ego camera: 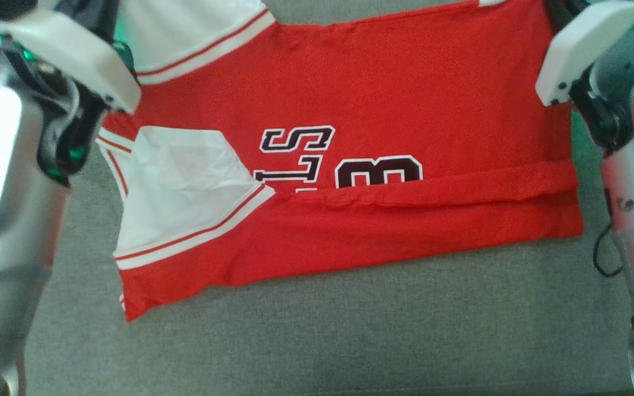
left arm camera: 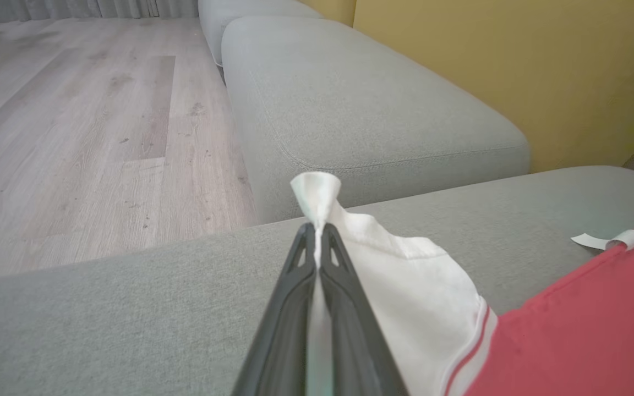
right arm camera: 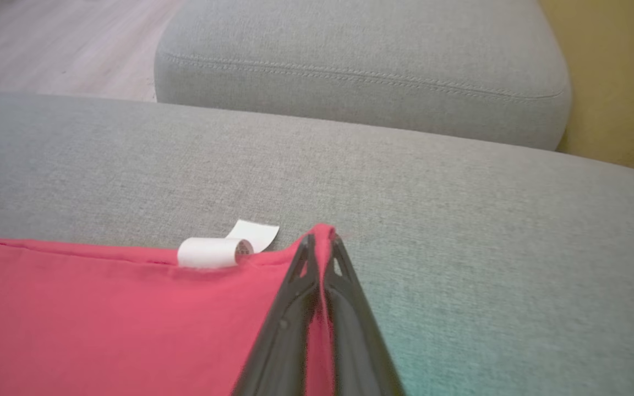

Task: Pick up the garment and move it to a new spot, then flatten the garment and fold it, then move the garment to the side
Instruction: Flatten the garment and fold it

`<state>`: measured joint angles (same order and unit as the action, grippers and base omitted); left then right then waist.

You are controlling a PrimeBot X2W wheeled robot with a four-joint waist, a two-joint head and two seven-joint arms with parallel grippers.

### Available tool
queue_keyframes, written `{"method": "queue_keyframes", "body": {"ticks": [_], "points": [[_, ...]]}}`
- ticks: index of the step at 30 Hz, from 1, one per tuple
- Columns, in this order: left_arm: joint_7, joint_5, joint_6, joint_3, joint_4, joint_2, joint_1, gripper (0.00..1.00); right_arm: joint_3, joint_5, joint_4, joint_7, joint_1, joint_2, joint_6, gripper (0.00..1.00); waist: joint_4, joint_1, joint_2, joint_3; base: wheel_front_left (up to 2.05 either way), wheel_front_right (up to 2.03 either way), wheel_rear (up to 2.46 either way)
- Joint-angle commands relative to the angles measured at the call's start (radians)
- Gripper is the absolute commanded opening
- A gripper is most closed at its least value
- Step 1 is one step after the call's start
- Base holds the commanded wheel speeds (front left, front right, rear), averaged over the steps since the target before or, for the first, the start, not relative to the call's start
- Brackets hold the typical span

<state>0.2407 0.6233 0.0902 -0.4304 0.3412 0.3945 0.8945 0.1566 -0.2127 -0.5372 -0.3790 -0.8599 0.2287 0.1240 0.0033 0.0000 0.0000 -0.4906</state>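
The garment (ego camera: 383, 99) is a red jersey with white sleeves and dark lettering, spread on a grey sofa cushion (ego camera: 350, 330) with its near edge folded over the print. My left gripper (left arm camera: 317, 234) is shut on the tip of the far white sleeve (left arm camera: 405, 275). My right gripper (right arm camera: 321, 242) is shut on the jersey's far red corner (right arm camera: 130, 319), beside a curled white label (right arm camera: 223, 246). In the head view both forearms flank the jersey and hide the fingertips.
A second grey cushion (left arm camera: 361, 104) lies beyond the one I work on, with a yellow wall (left arm camera: 515, 66) behind it. Wooden floor (left arm camera: 75, 137) runs along the sofa's side. Bare cushion surface stretches in front of the jersey's near edge.
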Motion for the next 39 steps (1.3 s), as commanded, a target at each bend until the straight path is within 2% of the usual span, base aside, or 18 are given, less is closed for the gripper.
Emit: {"method": "queue_keyframes", "body": {"ticks": [1, 6, 17, 26, 27, 30, 31, 32, 33, 36, 39], "points": [[-0.019, 0.015, 0.009, 0.032, -0.056, 0.05, -0.019, 0.0, -0.003, -0.014, 0.021, 0.024, 0.044, 0.005, 0.007, 0.0, 0.01, 0.0, 0.0, 0.045, 0.0, 0.0, 0.0], [-0.065, 0.044, 0.009, 0.036, -0.135, 0.06, -0.151, 0.0, -0.02, -0.039, 0.024, 0.074, 0.133, 0.011, 0.007, 0.0, 0.025, 0.0, 0.0, 0.127, 0.0, 0.0, 0.0], [-0.163, 0.074, -0.035, 0.033, -0.282, 0.062, -0.455, 0.0, -0.023, -0.075, 0.11, 0.132, 0.321, 0.003, 0.007, 0.0, 0.036, 0.0, 0.0, 0.236, 0.0, 0.0, 0.0], [-0.272, 0.085, -0.047, 0.014, -0.239, 0.018, -0.618, 0.0, -0.078, -0.065, 0.147, 0.151, 0.447, -0.024, 0.007, 0.0, 0.039, 0.0, 0.0, 0.283, 0.0, 0.0, 0.0], [-0.288, 0.084, -0.046, 0.013, -0.226, 0.011, -0.626, 0.0, -0.081, -0.06, 0.147, 0.154, 0.456, -0.027, 0.007, 0.08, 0.038, 0.0, 0.0, 0.289, 0.0, 0.0, 0.0], [-0.348, 0.086, -0.035, 0.01, -0.196, -0.01, -0.655, 0.0, -0.096, -0.044, 0.15, 0.173, 0.486, -0.039, 0.007, 0.71, 0.035, 0.0, 0.0, 0.304, 0.0, 0.0, 0.0], [-0.373, 0.082, -0.031, 0.009, -0.19, -0.014, -0.667, 0.43, -0.104, -0.04, 0.153, 0.181, 0.498, -0.045, 0.007, 1.0, 0.034, 0.0, 0.0, 0.308, 0.0, 0.0, 0.0], [-0.397, 0.077, -0.027, 0.004, -0.183, -0.018, -0.681, 0.93, -0.113, -0.036, 0.156, 0.19, 0.51, -0.051, 0.007, 1.0, 0.034, 0.0, 0.0, 0.314, 0.0, 0.0, 0.0], [-0.415, 0.074, -0.025, 0.002, -0.174, -0.021, -0.695, 1.0, -0.123, -0.032, 0.16, 0.198, 0.522, -0.057, 0.007, 1.0, 0.034, 0.0, 0.0, 0.319, 0.0, 0.0, 0.0], [-0.458, 0.073, -0.021, 0.004, -0.153, -0.035, -0.742, 1.0, -0.161, -0.016, 0.178, 0.222, 0.561, -0.075, 0.007, 1.0, 0.035, 0.0, 0.0, 0.337, 0.0, 0.0, 0.0], [-0.484, 0.068, -0.038, 0.024, -0.146, -0.053, -0.788, 1.0, -0.206, 0.001, 0.205, 0.239, 0.603, -0.095, 0.007, 1.0, 0.043, 0.0, 0.0, 0.353, 0.0, 0.0, 0.0]]}}
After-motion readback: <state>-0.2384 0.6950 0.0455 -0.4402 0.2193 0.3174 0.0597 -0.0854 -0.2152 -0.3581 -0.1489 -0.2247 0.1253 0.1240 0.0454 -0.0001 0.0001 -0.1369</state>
